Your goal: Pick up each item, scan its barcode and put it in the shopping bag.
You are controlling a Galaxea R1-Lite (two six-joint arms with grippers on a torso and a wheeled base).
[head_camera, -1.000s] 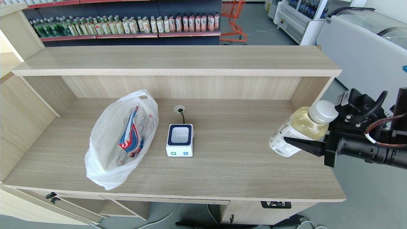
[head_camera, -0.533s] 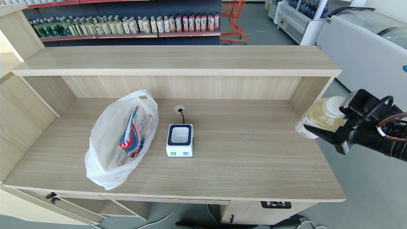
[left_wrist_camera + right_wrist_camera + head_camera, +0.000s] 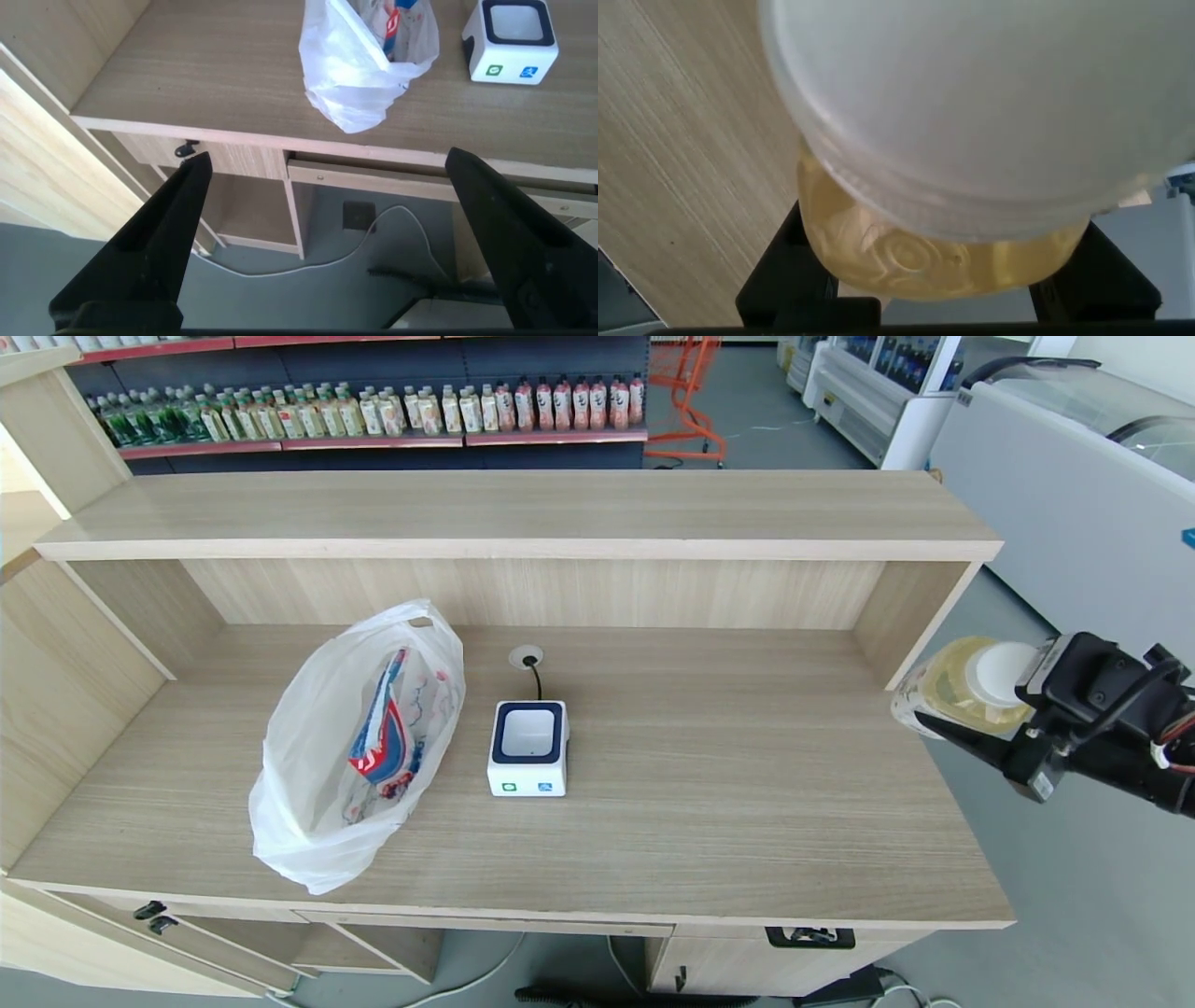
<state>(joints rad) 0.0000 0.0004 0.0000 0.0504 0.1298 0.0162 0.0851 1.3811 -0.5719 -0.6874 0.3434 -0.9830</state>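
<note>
- A light wood counter (image 3: 709,803) with a back wall and side walls.
- A raised ledge (image 3: 523,509) of the same wood runs along the top of the back wall.
- A round cable grommet (image 3: 527,657) sits in the counter top near the back wall.
- A black latch (image 3: 809,936) hangs under the front edge to the right; two black handles (image 3: 149,915) sit under the left corner.
- A shallow drawer front (image 3: 364,175) lies below the counter edge.
- Behind the counter, a store shelf (image 3: 373,415) carries rows of drink bottles.
- An orange wire rack (image 3: 686,392) stands beside that shelf.
- White chest freezers (image 3: 1055,476) line the right side, on a grey floor (image 3: 1074,915).
</note>
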